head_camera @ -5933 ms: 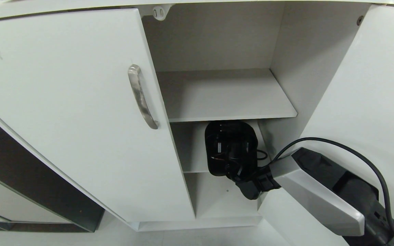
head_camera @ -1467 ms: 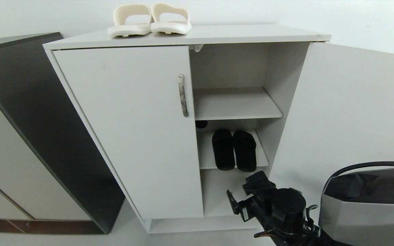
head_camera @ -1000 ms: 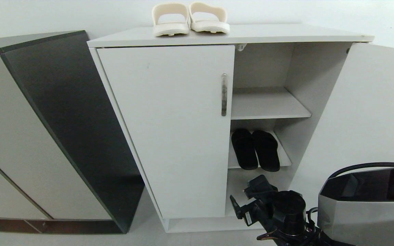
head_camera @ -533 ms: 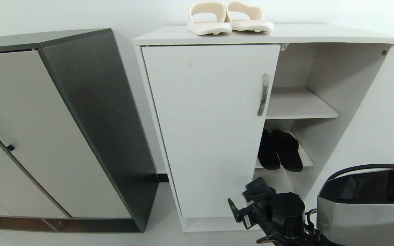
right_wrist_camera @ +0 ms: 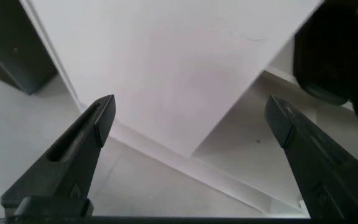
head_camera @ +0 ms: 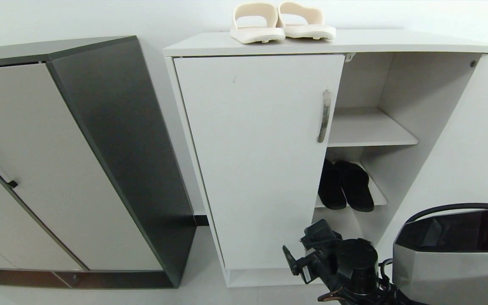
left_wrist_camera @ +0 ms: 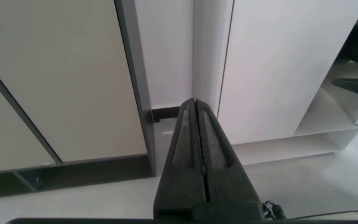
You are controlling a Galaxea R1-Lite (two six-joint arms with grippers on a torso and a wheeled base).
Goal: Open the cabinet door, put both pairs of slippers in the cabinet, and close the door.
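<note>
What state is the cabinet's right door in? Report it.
Open: the right door is swung wide, baring the shelf and the black slippers inside. The left door is shut.

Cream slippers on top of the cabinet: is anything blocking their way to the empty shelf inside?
Nothing visible blocks the cream slippers. The right door is open and the top shelf is bare. The black slippers lie one shelf lower.

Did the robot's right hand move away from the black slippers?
Yes. The right gripper was at the black slippers on their shelf; it has backed out of the cabinet and now hangs lower, in front of the bottom compartment.
</note>
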